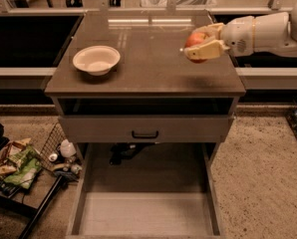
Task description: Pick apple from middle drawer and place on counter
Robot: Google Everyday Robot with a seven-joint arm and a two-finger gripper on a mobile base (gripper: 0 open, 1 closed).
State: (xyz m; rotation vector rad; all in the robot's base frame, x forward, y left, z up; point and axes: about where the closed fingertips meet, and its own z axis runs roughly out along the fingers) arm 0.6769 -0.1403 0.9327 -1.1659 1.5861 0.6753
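Observation:
The red and yellow apple is held between the cream fingers of my gripper, which is shut on it. The gripper reaches in from the right and holds the apple over the right part of the glossy grey-brown counter, well above its surface. The apple does not touch the counter. The middle drawer is pulled out at the bottom of the view, and its flat floor holds nothing.
A white bowl sits on the left part of the counter. A closed drawer front with a black handle lies below the counter edge. A wire rack with packets and bottles stands on the floor at the left.

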